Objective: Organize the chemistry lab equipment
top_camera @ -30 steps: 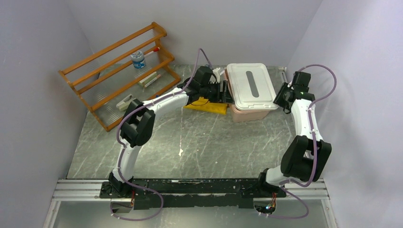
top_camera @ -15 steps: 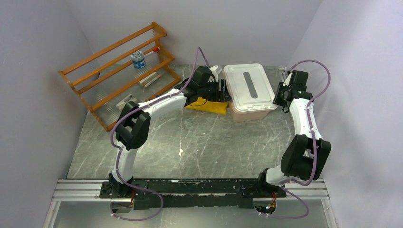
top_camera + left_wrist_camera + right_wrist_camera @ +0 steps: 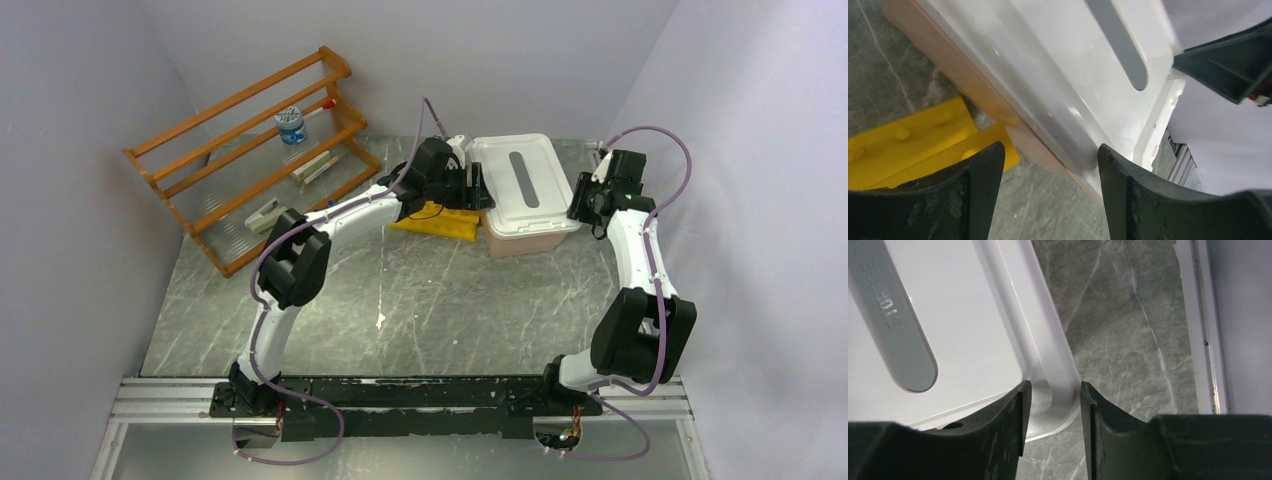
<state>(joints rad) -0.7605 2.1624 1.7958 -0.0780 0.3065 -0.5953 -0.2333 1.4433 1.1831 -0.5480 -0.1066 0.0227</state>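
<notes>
The right fingers [image 3: 998,440] pinched the rim of the white lid [image 3: 973,315] at its right edge. The left fingers [image 3: 973,200] stood apart, straddling the lid's left edge above the pink box [image 3: 963,67], just beside a yellow block [image 3: 908,145] on the bench [image 3: 1128,315]. Well apart, a vial [image 3: 290,124] and tubes [image 3: 315,165] lay on the wooden rack [image 3: 335,65].

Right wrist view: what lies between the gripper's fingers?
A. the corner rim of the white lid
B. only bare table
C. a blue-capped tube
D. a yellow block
A: the lid has its corner rim filling the gap between the fingers of the right gripper, with marbled table beyond it.
</notes>
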